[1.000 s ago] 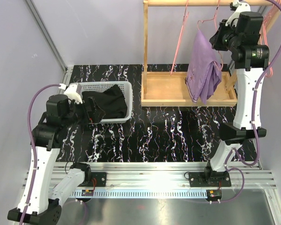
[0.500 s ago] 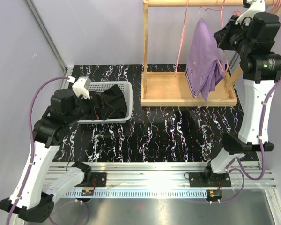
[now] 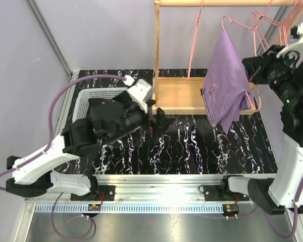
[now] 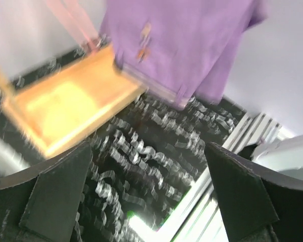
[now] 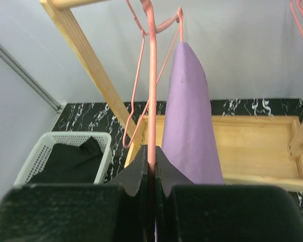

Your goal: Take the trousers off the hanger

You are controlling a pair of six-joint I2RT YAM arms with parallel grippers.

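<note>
At the far left of the table (image 3: 192, 146), the white basket (image 5: 36, 155) holds the black trousers (image 5: 65, 164), bunched in a heap that fills most of it. In the top view the left arm covers nearly all of that basket, so only its left rim and back edge show. Behind the middle of the table stands the wooden rack (image 3: 156, 50), its base a shallow wooden tray (image 5: 252, 146). The purple trousers (image 3: 226, 75) are draped on a pink hanger (image 5: 152, 75) and hang over the right part of that tray; whether the hem touches the wood cannot be told. The right claw (image 5: 151, 151) is pressed together on the hanger's wire, just below and beside the top of the cloth. The left claw (image 3: 161, 122) hangs above the table between the basket and the tray, spread wide with nothing between its fingers (image 4: 55, 201). Its own camera, badly blurred, looks toward the tray and the purple cloth beyond. More pink hangers (image 3: 265, 25) hang at the rack's right end.
</note>
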